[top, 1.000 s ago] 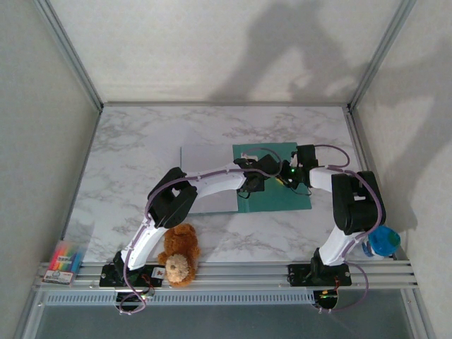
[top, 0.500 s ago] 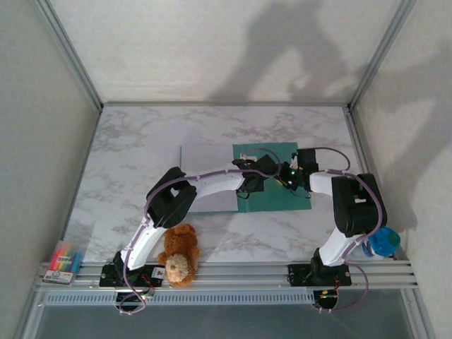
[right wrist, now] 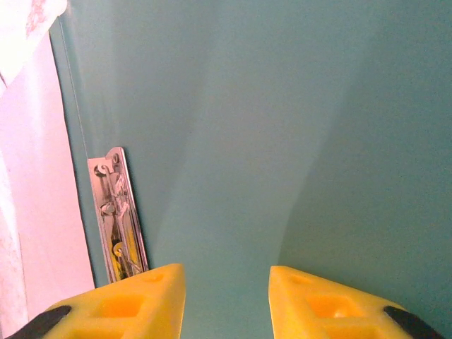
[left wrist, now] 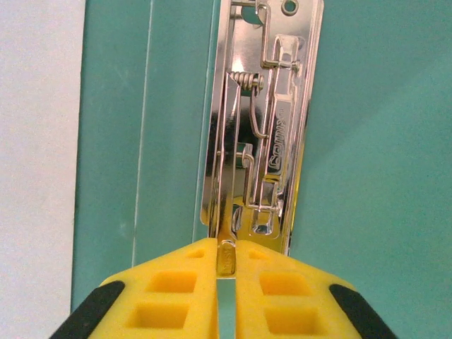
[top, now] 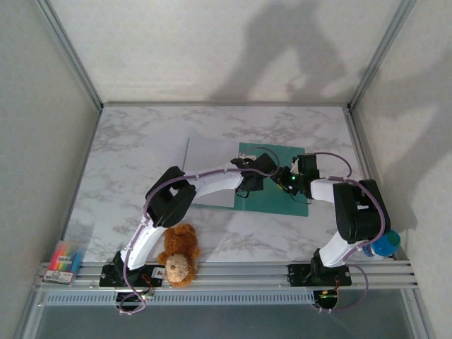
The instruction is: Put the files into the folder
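Folder (left wrist: 367,141) prep was underway, I reckon: left claw (left wrist: 226,258) pinched its metal clip (left wrist: 272,106), right claw (right wrist: 226,279) sat spread, next that clip needed lifting.

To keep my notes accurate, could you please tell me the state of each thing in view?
folder: open, flat on the table.
metal clip: near end pinched between gripper fingers.
left gripper: shut on the metal clip.
right gripper: open, over the folder, holding nothing.
teddy bear: lying by the near edge.
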Available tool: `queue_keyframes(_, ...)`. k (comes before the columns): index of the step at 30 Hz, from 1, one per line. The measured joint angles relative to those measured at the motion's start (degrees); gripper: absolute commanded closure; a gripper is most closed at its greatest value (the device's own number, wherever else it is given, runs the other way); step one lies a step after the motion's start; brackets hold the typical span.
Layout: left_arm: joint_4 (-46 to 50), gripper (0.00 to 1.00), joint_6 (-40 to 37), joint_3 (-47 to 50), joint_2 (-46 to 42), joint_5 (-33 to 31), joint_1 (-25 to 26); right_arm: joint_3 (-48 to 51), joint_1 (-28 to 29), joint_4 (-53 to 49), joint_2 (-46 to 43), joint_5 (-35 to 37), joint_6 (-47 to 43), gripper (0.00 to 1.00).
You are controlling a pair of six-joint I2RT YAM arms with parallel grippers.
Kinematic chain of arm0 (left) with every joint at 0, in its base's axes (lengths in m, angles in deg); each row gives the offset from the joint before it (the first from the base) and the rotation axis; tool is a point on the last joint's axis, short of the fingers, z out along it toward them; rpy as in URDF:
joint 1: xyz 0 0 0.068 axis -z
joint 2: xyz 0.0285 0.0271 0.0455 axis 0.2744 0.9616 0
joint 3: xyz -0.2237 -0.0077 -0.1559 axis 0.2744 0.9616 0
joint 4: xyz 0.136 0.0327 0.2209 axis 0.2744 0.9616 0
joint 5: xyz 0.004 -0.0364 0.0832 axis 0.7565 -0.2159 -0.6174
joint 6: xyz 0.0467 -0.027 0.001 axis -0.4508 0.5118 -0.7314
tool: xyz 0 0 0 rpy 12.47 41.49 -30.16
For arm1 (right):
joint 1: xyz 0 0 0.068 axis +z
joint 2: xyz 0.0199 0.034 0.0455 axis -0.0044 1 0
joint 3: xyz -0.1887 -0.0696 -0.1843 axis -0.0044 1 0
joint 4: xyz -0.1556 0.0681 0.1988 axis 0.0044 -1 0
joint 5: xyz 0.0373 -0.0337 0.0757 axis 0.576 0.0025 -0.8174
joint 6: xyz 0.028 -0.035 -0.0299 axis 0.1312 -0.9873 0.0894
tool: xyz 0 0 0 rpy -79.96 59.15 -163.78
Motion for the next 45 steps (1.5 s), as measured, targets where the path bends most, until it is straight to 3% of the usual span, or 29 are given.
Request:
queue_keyframes(22, 1.6, 0.85, -0.5, -0.9, -3.5, -0.6, -1.2, -4.0, 0.5, -9.4, 0.1, 1.4, -4.0, 0.64)
queue_keyframes(28, 2.0, 0.70, -1.1, -0.7, -6.6, -1.7, -1.3, -5.0, 0.5, -12.0, 0.2, 1.8, -5.7, 0.64)
queue_keyframes(35, 1.6, 0.78, -1.0, 4.3, -11.7, -2.0, -1.3, -6.0, 0.5, -14.0, 0.3, 2.5, -6.7, 0.64)
queue_keyframes(45, 1.2, 0.87, -1.2, 7.6, -11.8, -1.5, -1.3, -6.3, 0.5, -14.9, 0.3, 2.8, -7.8, 0.64)
